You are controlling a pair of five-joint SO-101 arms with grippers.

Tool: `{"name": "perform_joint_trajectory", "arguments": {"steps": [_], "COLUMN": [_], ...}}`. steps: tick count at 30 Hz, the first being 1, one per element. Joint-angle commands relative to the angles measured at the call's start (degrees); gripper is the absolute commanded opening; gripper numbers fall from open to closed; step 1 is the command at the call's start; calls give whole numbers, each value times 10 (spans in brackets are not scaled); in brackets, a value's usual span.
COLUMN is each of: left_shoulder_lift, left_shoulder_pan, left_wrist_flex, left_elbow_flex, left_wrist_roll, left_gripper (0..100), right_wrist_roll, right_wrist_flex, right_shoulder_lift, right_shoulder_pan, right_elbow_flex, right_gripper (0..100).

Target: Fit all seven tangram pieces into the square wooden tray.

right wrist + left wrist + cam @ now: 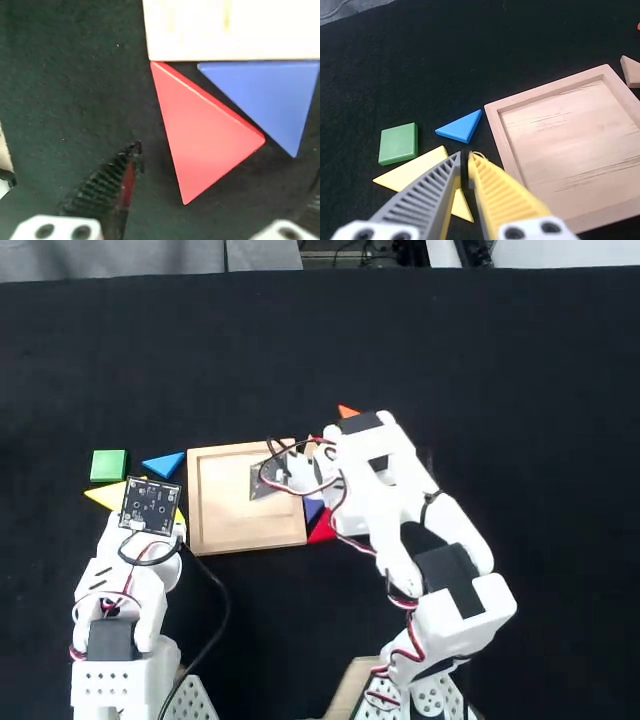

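Note:
The square wooden tray (pixel 235 510) (pixel 560 150) lies at mid-table, and its floor is bare where it shows. To its left lie a green square (pixel 108 465) (pixel 398 143), a small blue triangle (pixel 165 462) (pixel 461 127) and a yellow triangle (pixel 105 495) (pixel 415 172). My left gripper (pixel 464 157) is shut and empty, just over the yellow triangle. Against the tray's right edge (pixel 225 30) lie a red triangle (pixel 322 530) (pixel 200 145) and a dark blue triangle (pixel 313 510) (pixel 270 95). My right gripper (pixel 225 172) hangs open over the red triangle, one finger (pixel 120 175) beside it.
An orange triangle (pixel 347 411) lies past the tray's far right corner, and a tan wooden piece (pixel 631 70) sits by that corner. The right arm (pixel 400 500) leans over the tray's right side. Black cloth covers the table all around.

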Motion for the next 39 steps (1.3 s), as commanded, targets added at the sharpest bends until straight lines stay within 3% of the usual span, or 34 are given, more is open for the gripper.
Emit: {"name": "perform_joint_trajectory", "arguments": {"steps": [1, 18, 26, 39], "left_shoulder_lift": [-4, -4, -3, -3], "left_shoulder_pan": [6, 6, 6, 6], "left_wrist_flex": [0, 1, 1, 1], "left_elbow_flex": [11, 11, 11, 11], "left_wrist_roll": [-5, -5, -5, -5], "left_gripper": [39, 39, 39, 39], "right_wrist_roll": [7, 4, 3, -27], "right_wrist_flex": [4, 21, 9, -18], "right_shoulder_lift": [-17, 17, 22, 22], "right_shoulder_pan": [-28, 2, -1, -12], "right_elbow_flex": [6, 8, 7, 32], "right_gripper": [498, 497, 318, 309]}}
